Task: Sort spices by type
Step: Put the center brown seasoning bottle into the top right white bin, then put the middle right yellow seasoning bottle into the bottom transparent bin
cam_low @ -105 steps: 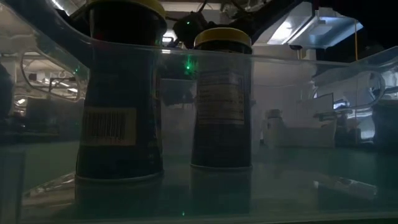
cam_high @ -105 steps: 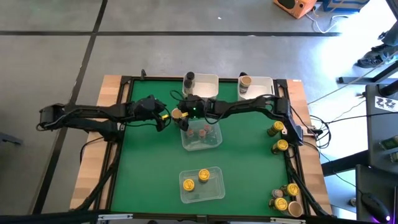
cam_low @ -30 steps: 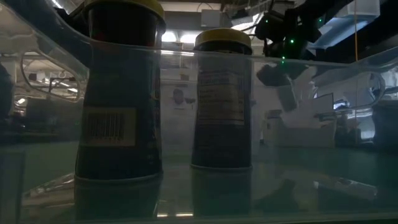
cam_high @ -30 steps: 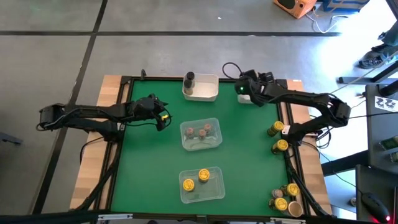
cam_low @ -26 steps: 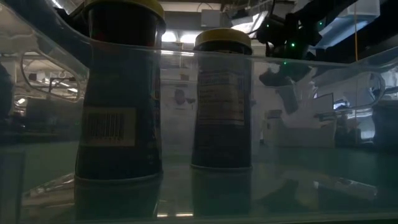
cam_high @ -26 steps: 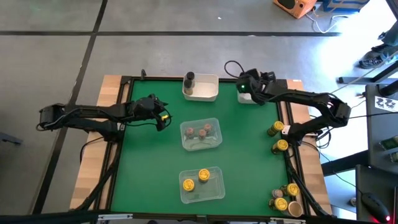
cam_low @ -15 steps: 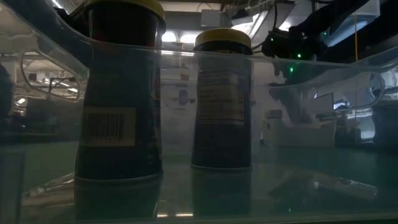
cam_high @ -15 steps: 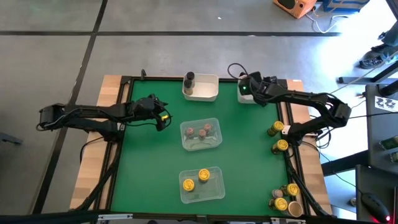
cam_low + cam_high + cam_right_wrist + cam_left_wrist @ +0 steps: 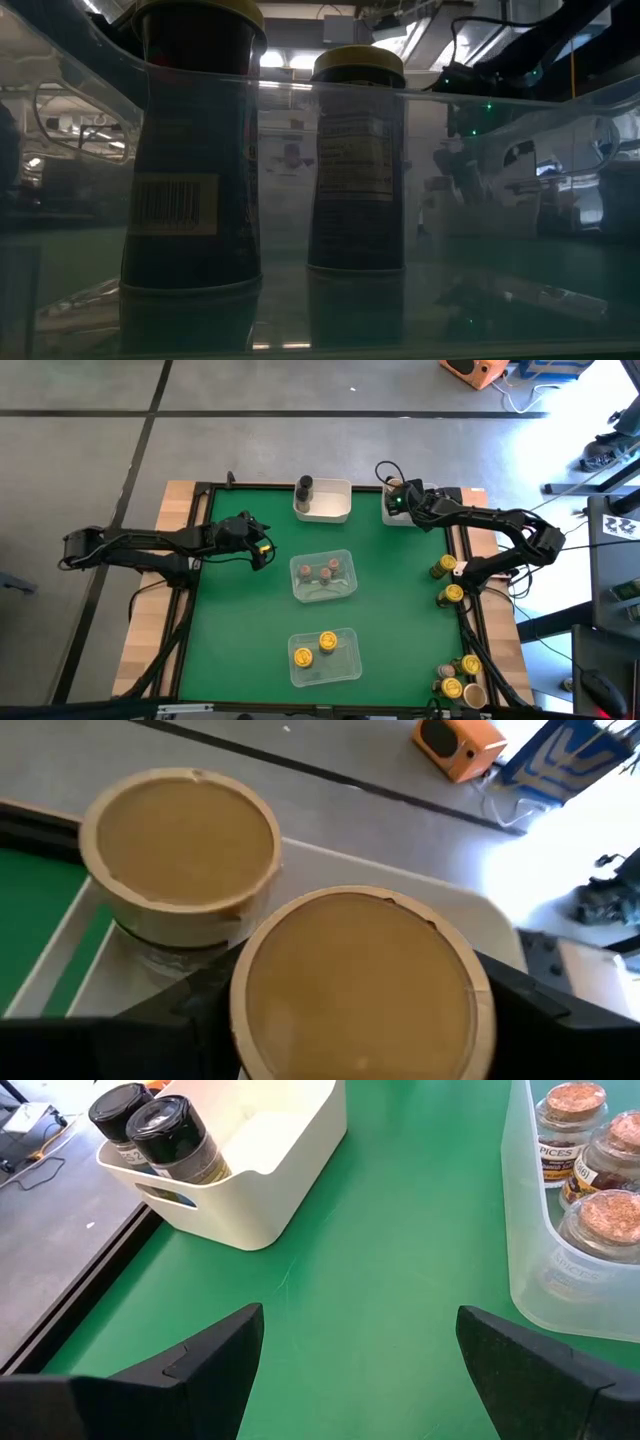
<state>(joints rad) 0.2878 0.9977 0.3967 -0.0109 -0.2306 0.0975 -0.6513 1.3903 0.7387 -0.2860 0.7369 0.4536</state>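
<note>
**Tan jar going into the far-right bin**

My right gripper (image 9: 398, 501) is over the white bin (image 9: 432, 491) at the table's far right corner, and in its wrist view the fingers flank a tan-lidded jar (image 9: 360, 985) — I judge it grasped, not yet let go. A second tan-lidded jar (image 9: 180, 850) already stands in that bin just beside it, so this is the tan group's home, which is why I brought the jar here.

The left gripper (image 9: 262, 547) waits with its fingers apart and nothing between them, over the green mat (image 9: 380, 1260) near the cork-topped jars' tray.

The sort so far, as I read it from above:
- dark grey-lidded jars (image 9: 165, 1135) stand at the end of the other white bin (image 9: 325, 500);
- reddish cork-topped jars (image 9: 590, 1155), clear glass with "SPICES" labels, sit in the middle clear tray (image 9: 345, 588);
- two yellow-lidded jars (image 9: 315, 648) are in the near clear tray (image 9: 345, 668) — dark bodies, one with a barcode;
- more yellow-lidded jars (image 9: 447, 580) wait unsorted along the right edge.
</note>
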